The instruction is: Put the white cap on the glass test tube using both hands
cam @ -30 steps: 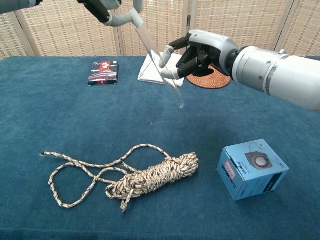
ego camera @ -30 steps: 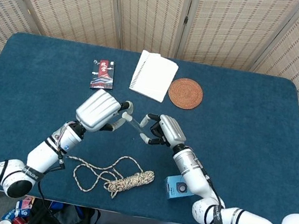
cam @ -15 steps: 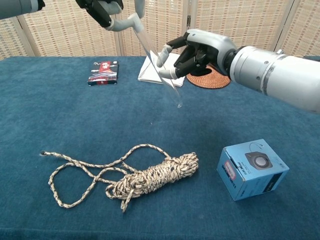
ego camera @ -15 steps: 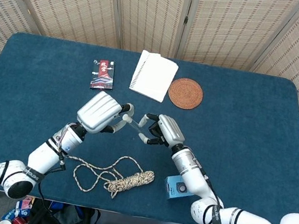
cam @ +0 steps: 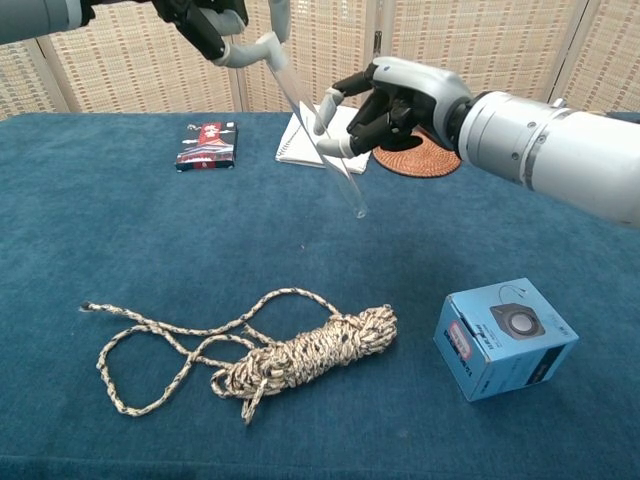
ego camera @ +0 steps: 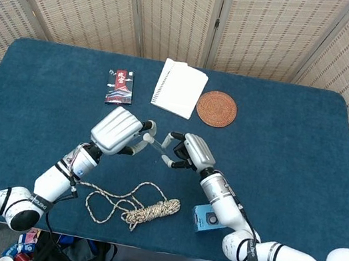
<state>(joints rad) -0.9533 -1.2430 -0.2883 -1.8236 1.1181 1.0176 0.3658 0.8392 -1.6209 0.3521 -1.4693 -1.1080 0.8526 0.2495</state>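
Holding the glass test tube [cam: 318, 135] tilted: both hands [ego camera: 117, 131].

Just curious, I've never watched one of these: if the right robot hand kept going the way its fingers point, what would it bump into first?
Most likely the left robot hand, at the other end of the glass test tube already in the right robot hand's fingers. Depth is hard to judge.

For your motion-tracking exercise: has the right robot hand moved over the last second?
Yes, slightly. In the head view the right robot hand has drifted left and a touch nearer the notebook, already holding the test tube.
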